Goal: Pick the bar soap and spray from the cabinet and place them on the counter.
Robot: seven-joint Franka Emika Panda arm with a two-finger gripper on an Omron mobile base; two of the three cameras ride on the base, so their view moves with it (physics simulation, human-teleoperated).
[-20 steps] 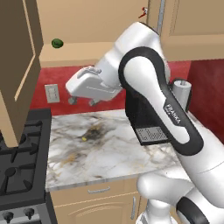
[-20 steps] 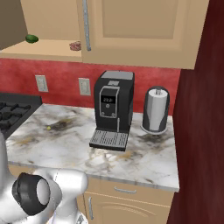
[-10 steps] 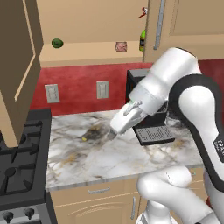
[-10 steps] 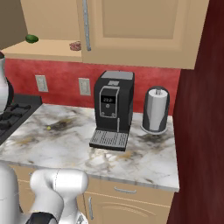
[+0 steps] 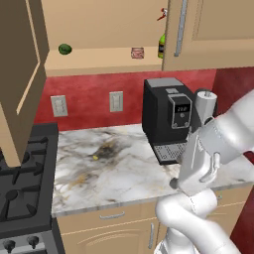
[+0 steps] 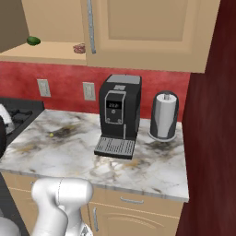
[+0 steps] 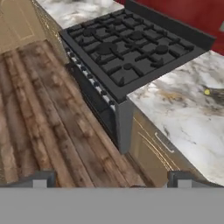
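The bar soap (image 5: 137, 52) (image 6: 79, 48) lies on the shelf of the open cabinet (image 5: 99, 63). Beside it stands the green spray (image 5: 161, 45), half hidden by the shut cabinet door, its red trigger (image 5: 162, 13) poking out above. The marble counter (image 5: 109, 163) (image 6: 152, 166) stretches below. My arm (image 5: 208, 149) folds down at the counter's front right edge. In the hand view my gripper (image 7: 111, 180) is open with nothing between its fingertips (image 7: 40, 180), and looks across the wooden floor at the stove and the counter's corner (image 7: 188, 118).
A black coffee machine (image 5: 168, 119) (image 6: 119, 115) and a paper towel roll (image 6: 164, 115) stand at the counter's back right. The black gas stove (image 5: 22, 198) (image 7: 131, 52) adjoins the counter's left. A green ball (image 5: 64, 48) sits on the shelf's left. An open cabinet door (image 5: 20, 74) hangs at the left.
My arm has swung from above the counter's left, past its middle, down to its front right edge. The soap and the spray have stayed on the shelf.
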